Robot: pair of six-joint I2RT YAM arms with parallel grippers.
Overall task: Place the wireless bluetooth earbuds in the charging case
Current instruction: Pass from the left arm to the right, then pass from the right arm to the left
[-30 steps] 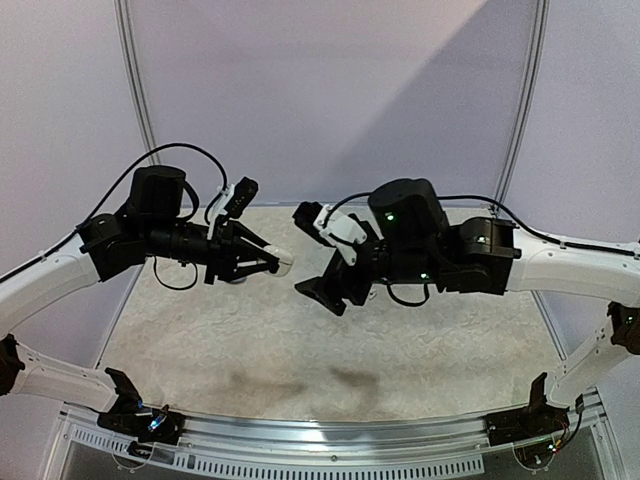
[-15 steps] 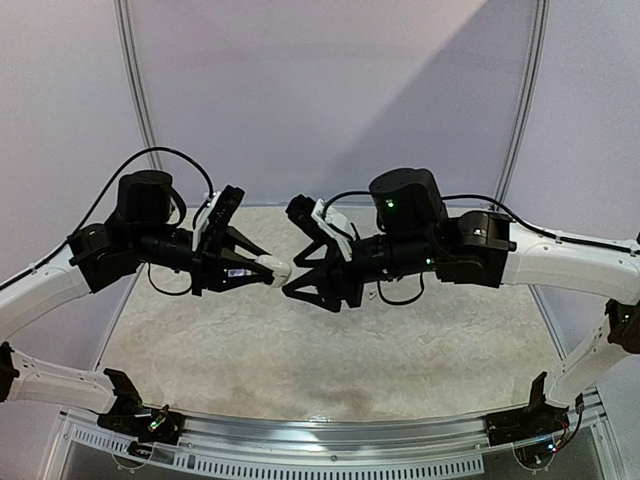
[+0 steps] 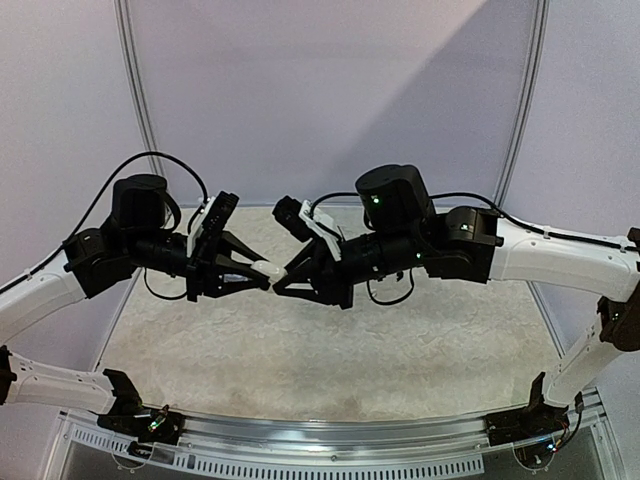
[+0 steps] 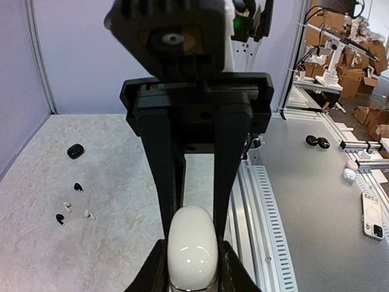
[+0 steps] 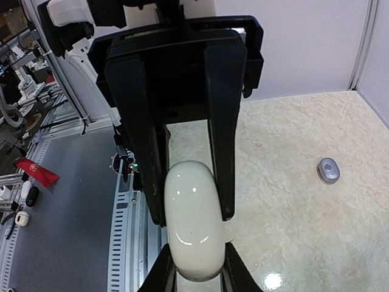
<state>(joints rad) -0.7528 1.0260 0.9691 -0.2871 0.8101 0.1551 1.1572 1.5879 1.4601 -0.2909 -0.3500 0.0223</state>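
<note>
A glossy white charging case hangs in mid-air between the two arms, lid shut. My left gripper is shut on one end of it, its fingers hugging the case in the left wrist view. From the opposite side my right gripper is shut on the other end of the case. Several tiny earbuds lie loose on the table far below: black ones and white ones.
A small black case lies on the table beyond the earbuds. A silvery-grey case lies on the table on the left side. The table's slotted metal rail runs under the grippers. White walls enclose the back and sides.
My right gripper has moved left to the white case and gone from wide open to shut around its free end. My left gripper has kept its hold and shifted slightly left.
</note>
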